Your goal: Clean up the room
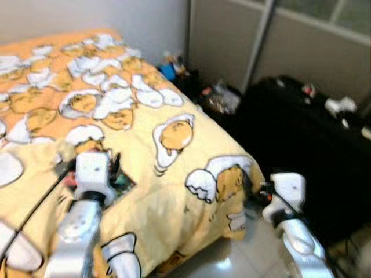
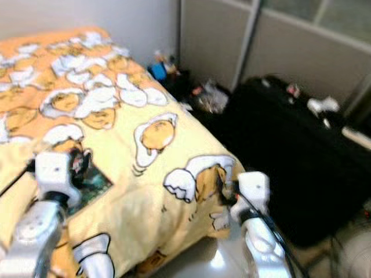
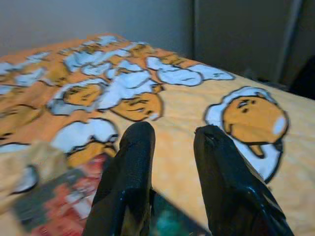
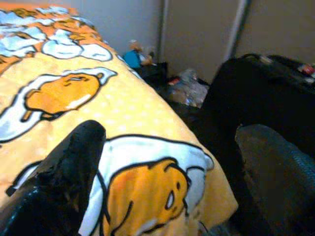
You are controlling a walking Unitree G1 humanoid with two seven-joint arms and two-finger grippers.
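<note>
A bed under a yellow and orange blanket (image 1: 145, 116) printed with egg figures takes up the left side. On it, near the front, lies a flat teal and red printed item (image 1: 123, 182), partly hidden by my left arm. My left gripper (image 3: 172, 135) hovers just above that item, open, with nothing between its fingers. My right gripper (image 4: 172, 132) is open wide beside the bed's near right corner (image 1: 243, 174), over the floor and empty.
A big black bag or case (image 1: 301, 133) with small items on top stands right of the bed. Loose clutter (image 1: 220, 98) and a blue object (image 1: 169, 69) lie on the floor by the far wall. Pale glossy tiles (image 1: 232, 260) run beneath the bed corner.
</note>
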